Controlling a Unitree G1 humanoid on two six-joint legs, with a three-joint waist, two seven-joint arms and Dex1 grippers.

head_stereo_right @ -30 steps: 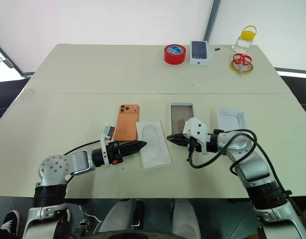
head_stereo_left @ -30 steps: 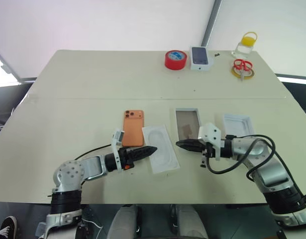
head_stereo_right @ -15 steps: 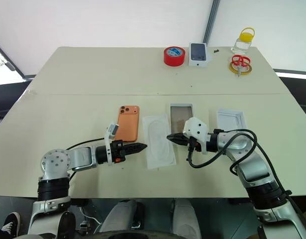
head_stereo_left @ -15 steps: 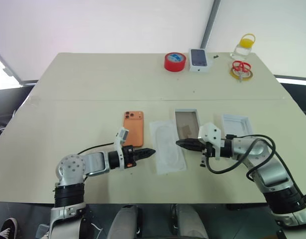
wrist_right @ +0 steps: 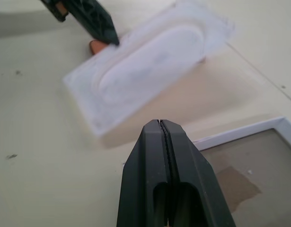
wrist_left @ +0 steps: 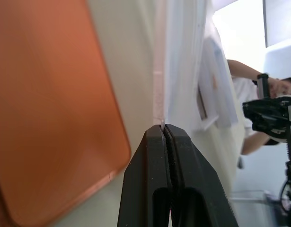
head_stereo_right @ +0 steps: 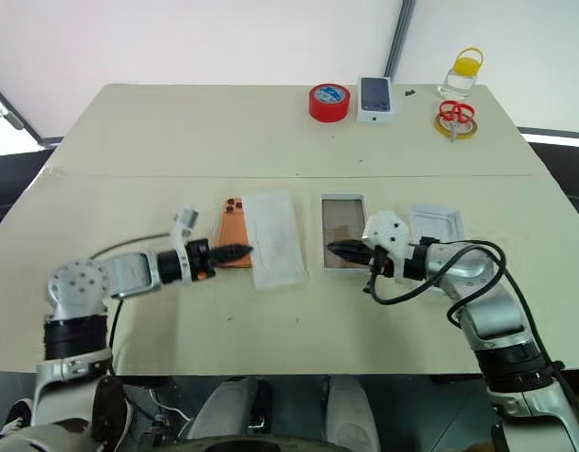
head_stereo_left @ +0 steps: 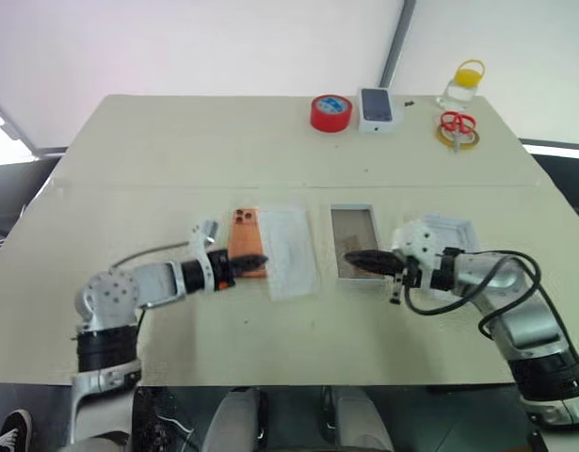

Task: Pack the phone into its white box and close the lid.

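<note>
The phone (head_stereo_right: 234,229) lies back-up on the table (head_stereo_right: 176,141), near the middle, its lens cluster toward the far side. Just to its right a thin white insert sheet (head_stereo_right: 275,238) is tilted up off the table, overlapping the phone's right edge; the left gripper (head_stereo_right: 244,250) is pinched shut on the sheet's left edge, its fingers pressed together in the left wrist view with a sliver of white between the tips. Right of the sheet, across a narrow strip of bare table, sits the white box (head_stereo_right: 344,243), open, with a brownish floor. The right gripper (head_stereo_right: 332,250) hangs over the box's near left part, fingers closed and holding nothing. The lid (head_stereo_right: 433,222) lies inner side up just beyond the right wrist, near the box. Well apart along the far edge stand a red tape roll (head_stereo_right: 328,102), a small white box with a dark phone picture (head_stereo_right: 377,98), red scissors (head_stereo_right: 456,115) and a yellow-capped bottle (head_stereo_right: 463,73). The near and left parts of the table are bare. The right wrist view shows the sheet's oval recess (wrist_right: 152,59) and the shadow beneath its lifted side.
</note>
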